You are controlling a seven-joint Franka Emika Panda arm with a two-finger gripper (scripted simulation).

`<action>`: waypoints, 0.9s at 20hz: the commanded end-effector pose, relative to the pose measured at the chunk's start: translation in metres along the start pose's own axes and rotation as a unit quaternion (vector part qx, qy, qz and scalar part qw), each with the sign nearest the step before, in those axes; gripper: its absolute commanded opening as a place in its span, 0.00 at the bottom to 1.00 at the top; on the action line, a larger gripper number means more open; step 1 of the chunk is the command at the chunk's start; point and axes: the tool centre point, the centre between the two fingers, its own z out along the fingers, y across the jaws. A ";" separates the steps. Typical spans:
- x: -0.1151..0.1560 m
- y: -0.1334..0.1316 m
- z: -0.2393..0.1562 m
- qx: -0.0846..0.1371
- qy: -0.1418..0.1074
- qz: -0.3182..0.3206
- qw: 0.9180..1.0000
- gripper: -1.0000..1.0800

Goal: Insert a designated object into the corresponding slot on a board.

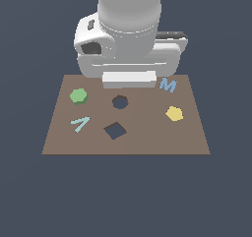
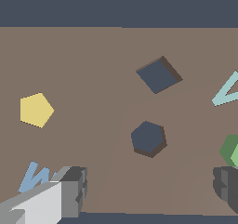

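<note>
Green block (image 1: 78, 96) flat on brown board (image 1: 192, 137), apart from round slot (image 1: 120, 102), jaws wide open, empty.

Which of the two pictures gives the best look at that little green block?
The exterior view. There the green block lies whole and unobstructed on the brown board, toward that view's left. The wrist view catches only part of it, cut off at the picture's edge, close to one finger.

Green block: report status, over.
Hand open, empty, above the board. Green block on board, exterior view's left of the round slot, ungrasped. Slot unobstructed.
</note>
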 end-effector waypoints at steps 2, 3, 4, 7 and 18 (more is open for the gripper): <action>0.000 0.000 0.000 0.000 0.000 0.000 1.000 0.96; 0.000 0.001 0.000 0.000 0.000 -0.001 1.000 0.96; -0.001 0.001 0.001 0.000 0.000 -0.002 1.000 0.96; -0.002 0.004 0.003 0.000 0.000 -0.009 1.000 0.96; -0.017 0.035 0.021 -0.003 0.004 -0.068 0.998 0.96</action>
